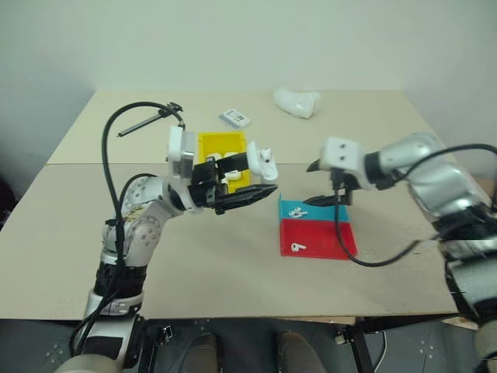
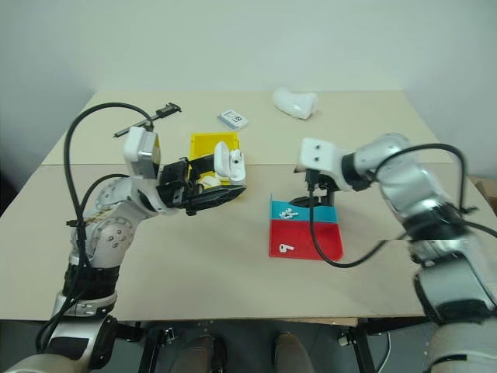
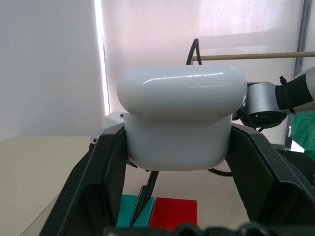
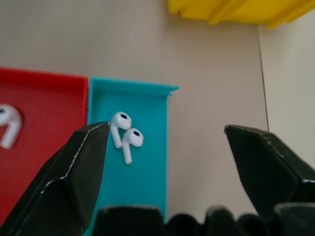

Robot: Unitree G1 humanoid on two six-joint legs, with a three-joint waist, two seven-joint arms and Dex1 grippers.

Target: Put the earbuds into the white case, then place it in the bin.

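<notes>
Right wrist view: right end effector spread wide, empty, poised above the blue tray; two earbuds lie there touching each other, a third earbud sits in the red tray alongside.

Left end effector clamps the white case by its lower body, held off the tabletop just in front of the yellow bin; lid looks open in the left wrist view, so my guess is it is ready for the earbuds to go in.

Risks, as judged: the earbuds are tiny, glossy, rounded, with short stems; broad black fingers could pinch both at once, or squirt one out sideways; the tray's low upright wall sits close by and could block a finger on the way down; the case is slick, rounded plastic gripped on smooth sides, so a push against it may twist it or let it slip.

Trays and bin: hard, matte, bright moulded plastic, straight walls; tabletop pale, flat, lightly textured; a lumpy white object and a small card lie well apart at the far side.
</notes>
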